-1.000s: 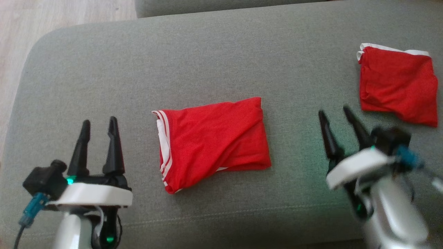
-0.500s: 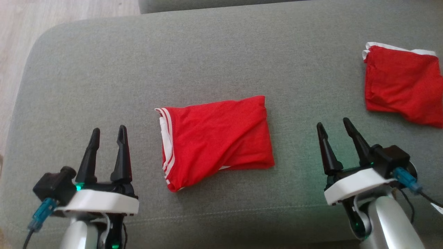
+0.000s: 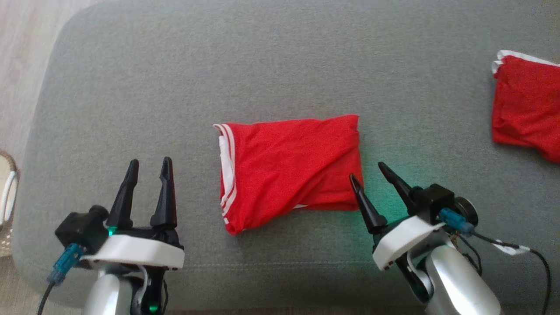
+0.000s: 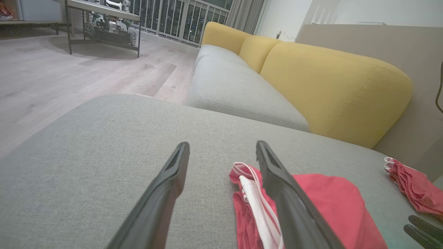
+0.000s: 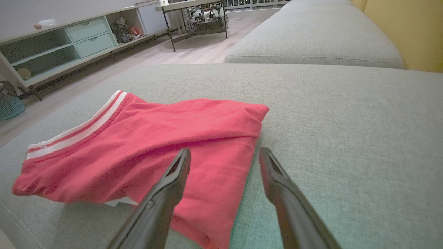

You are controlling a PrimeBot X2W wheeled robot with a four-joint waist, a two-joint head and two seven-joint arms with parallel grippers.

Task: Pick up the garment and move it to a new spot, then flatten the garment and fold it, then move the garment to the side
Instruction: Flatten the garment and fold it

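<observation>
Both open and empty: I've got right pincer nearest, garment just at its 9 o'clock, long axis 9–3; left pincer well apart.

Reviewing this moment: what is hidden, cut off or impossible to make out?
1. Head view: second red garment cut off by the right edge.
2. Left wrist view: folded garment partly behind a finger of the left gripper; lower layers covered by the top one.
3. Head view: unclear whether the right gripper touches the folded garment.
4. Head view: pale rimmed object cut off by the left edge.
</observation>
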